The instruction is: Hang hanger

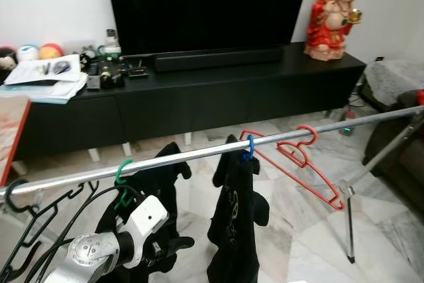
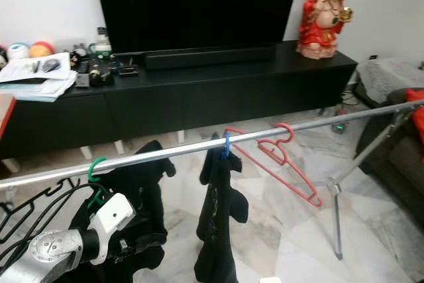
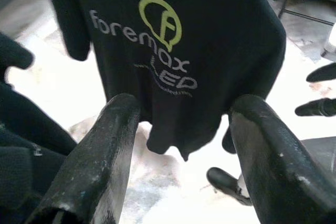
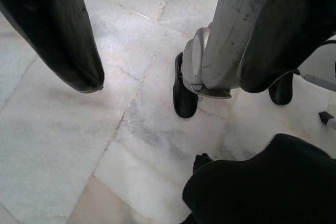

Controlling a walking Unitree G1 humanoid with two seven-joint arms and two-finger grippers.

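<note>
Hangers were seen along a silver clothes rail (image 1: 199,154) that ran across the scene, slanting upward toward the robot's right. A red hanger (image 1: 301,160) hung empty from the rail on the right, its hook over the bar. Just beside it, a blue hook (image 1: 249,147) carried a black shirt (image 1: 235,220), and farther left a green hook (image 1: 122,170) carried another black garment (image 1: 149,197). Empty black hangers (image 1: 33,220) were hung at the rail's far left end.

The left gripper (image 3: 181,145) was held low, below the rail and near the green-hooked garment, its silver arm (image 1: 99,250) reaching in from the lower left. Its two black fingers (image 3: 105,156) were spread well apart with nothing between them; a black shirt printed with a "foremax" logo (image 3: 157,45) was seen beyond them. The right gripper (image 4: 168,40) was pointed down at the marble floor (image 4: 79,140), its fingers likewise wide apart and holding nothing, with a grey post and black rubber feet visible below.

Behind the rail stood a black TV cabinet (image 1: 199,97) bearing a soundbar (image 1: 218,59), papers (image 1: 46,77) and a red figurine (image 1: 333,18).
</note>
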